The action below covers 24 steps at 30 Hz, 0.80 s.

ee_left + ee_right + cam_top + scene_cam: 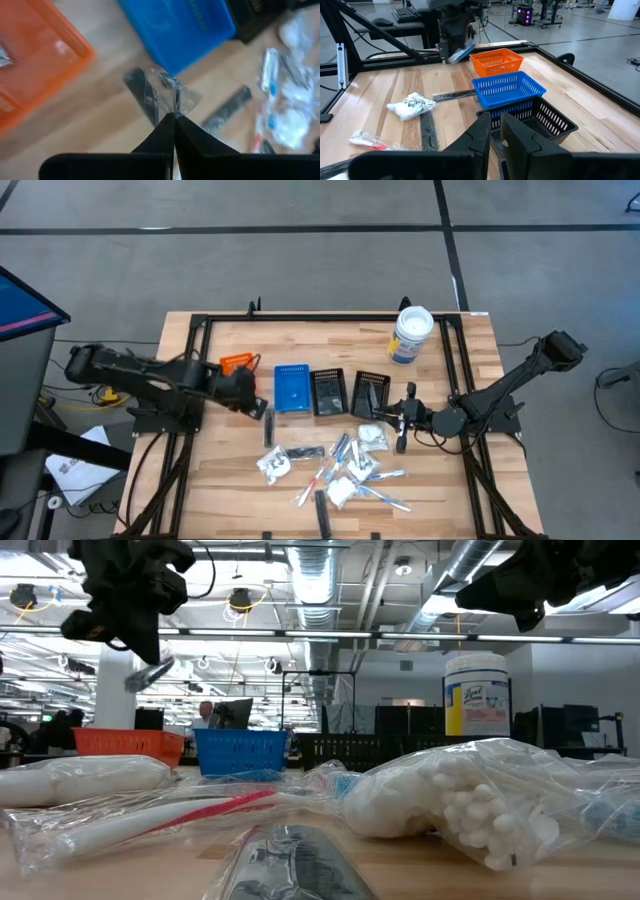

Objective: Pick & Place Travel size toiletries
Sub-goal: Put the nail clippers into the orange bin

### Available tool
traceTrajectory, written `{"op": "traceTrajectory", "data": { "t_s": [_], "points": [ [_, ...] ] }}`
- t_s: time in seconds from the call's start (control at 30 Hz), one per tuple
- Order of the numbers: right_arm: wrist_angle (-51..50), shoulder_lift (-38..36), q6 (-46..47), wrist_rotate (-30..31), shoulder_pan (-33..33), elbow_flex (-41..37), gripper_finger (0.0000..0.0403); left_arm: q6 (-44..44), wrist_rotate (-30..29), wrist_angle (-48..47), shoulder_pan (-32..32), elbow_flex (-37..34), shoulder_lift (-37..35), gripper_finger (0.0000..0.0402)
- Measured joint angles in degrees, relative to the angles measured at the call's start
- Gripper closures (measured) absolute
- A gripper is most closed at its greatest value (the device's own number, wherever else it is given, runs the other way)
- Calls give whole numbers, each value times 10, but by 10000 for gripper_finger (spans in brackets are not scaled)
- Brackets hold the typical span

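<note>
We are seeing the left end effector [173, 116] clenched on a small clear-wrapped packet [170, 96], its fingers pinched together with the crinkly wrap sticking out past the tips. It is hanging above the wood between the orange bin [238, 366] and the blue bin [292, 388], with a dark flat stick [269, 427] lying on the worktop [230, 470] just beneath. The left arm is reaching in from the worktop's left edge, stretched nearly level, its wrist bending down over that gap.

The right end effector [403, 423] is held up near the two black bins [348, 392], its fingers nearly together; we cannot tell whether anything is between them. The right arm is slanting in from the right edge, elbow raised, forearm angling down toward the middle of the worktop.

The rest of the travel size toiletries [340, 470] are lying heaped toward the near edge: white crinkly packets, slim sticks with blue or red, dark pieces. A white tub [411, 335] is standing near the far right corner.
</note>
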Motion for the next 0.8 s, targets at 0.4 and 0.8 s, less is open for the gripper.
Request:
{"op": "traceTrajectory", "data": {
  "t_s": [0.4,0.8],
  "points": [
    [0,0,0,0,0,0,365,159,34,-49,206,0,-4,401],
    [0,0,0,0,0,0,365,279,91,-77,395,0,15,401]
  ]
}}
